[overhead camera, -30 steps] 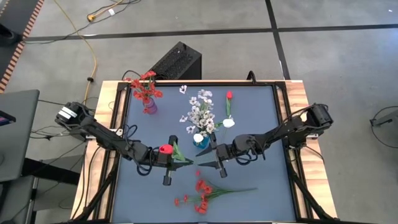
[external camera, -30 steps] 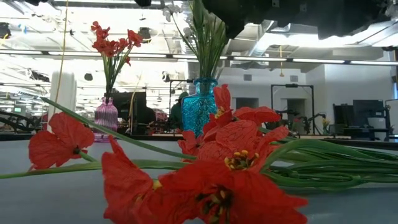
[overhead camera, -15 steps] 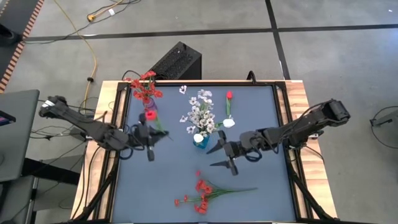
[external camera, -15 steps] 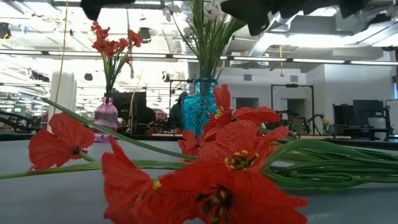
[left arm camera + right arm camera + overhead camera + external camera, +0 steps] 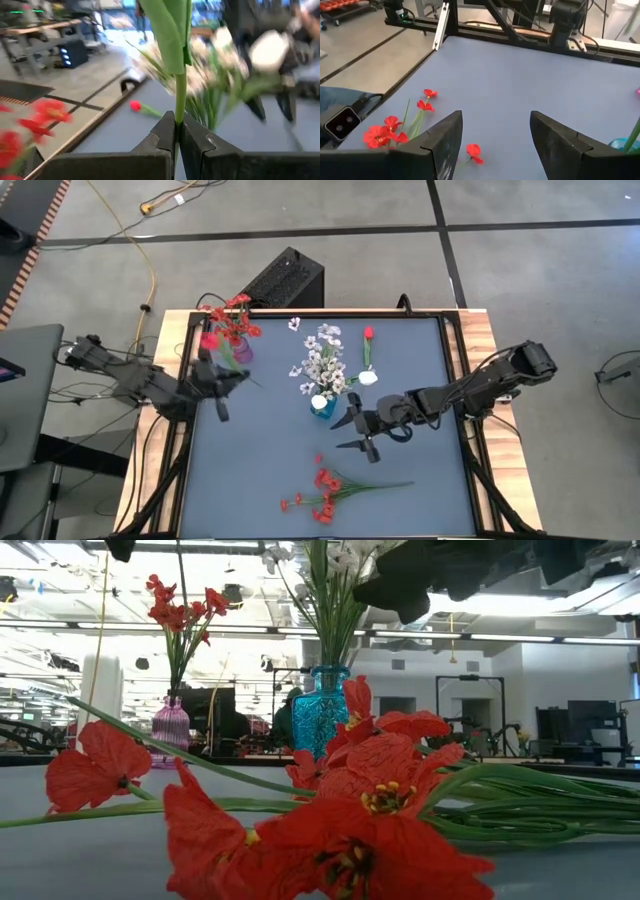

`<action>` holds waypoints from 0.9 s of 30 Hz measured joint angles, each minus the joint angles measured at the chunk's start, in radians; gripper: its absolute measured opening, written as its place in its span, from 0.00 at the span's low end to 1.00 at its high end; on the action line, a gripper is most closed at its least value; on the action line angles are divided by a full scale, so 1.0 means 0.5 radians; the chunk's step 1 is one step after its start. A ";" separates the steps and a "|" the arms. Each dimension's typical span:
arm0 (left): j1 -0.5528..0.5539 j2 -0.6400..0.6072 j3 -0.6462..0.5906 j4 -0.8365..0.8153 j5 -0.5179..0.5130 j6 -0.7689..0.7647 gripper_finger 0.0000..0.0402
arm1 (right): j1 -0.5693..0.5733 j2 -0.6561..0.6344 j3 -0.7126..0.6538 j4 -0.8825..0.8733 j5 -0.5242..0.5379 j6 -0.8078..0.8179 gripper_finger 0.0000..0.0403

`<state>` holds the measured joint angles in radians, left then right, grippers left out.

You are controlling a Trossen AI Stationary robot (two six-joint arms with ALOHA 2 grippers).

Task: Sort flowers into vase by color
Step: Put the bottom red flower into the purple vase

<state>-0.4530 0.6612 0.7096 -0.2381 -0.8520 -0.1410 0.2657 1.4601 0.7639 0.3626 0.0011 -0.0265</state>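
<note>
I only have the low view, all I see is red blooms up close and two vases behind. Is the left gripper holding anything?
Observer: Yes. The left gripper is shut on a green stem.
Operator: Where is that arm?
Observer: Beside the pink vase of red flowers, at the table's left edge.
Operator: And the right gripper?
Observer: The right gripper is open and empty, above the red spray lying flat.

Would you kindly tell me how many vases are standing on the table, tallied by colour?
pink vase, holding red flowers: 1
blue vase, holding white flowers: 1
Total: 2 vases
</note>
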 joint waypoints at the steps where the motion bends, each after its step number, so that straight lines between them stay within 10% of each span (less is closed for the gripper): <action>1: 0.000 -0.039 0.023 0.005 -0.031 -0.007 0.00 | 0.000 0.000 0.000 0.008 0.000 -0.001 0.64; 27: 0.303 -0.459 0.096 1.172 -0.434 1.475 0.00 | -0.009 -0.014 0.002 0.028 -0.001 -0.053 0.64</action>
<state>-0.3013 0.4316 0.7574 0.3481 -1.0692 0.5965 0.2614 1.4528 0.7650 0.3764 0.0006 -0.0528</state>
